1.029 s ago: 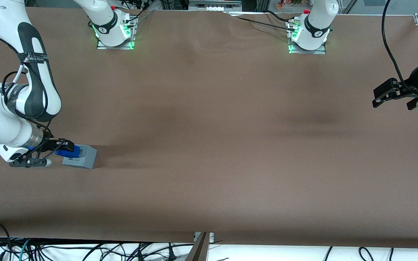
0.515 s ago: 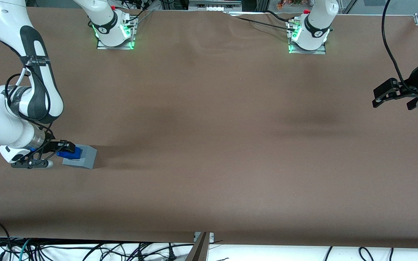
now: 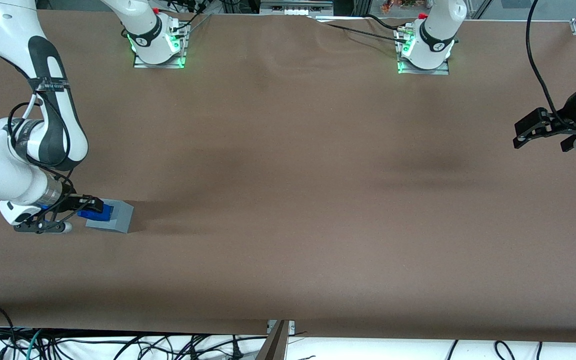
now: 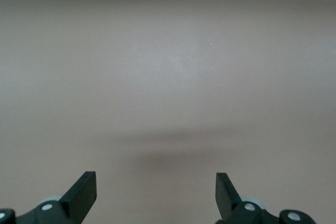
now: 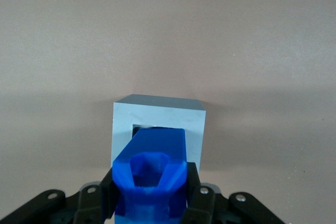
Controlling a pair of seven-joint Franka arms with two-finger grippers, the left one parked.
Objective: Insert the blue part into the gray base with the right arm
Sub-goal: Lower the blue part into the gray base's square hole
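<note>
The blue part (image 5: 150, 174), a deep-blue faceted block with a hollow top, is sitting clamped between the fingers (image 5: 200, 201) of the right arm's (image 3: 28, 125) hand (image 5: 152, 203), hanging over the square recess of the gray base (image 5: 160, 116). The light gray cube is resting on the table toward the working arm's end.

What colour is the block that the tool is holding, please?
Deep blue block; clearest in the right wrist view.

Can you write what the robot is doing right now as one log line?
phase: inserting | gripper: shut on blue part | position: over gray base recess | seated: cannot tell
</note>
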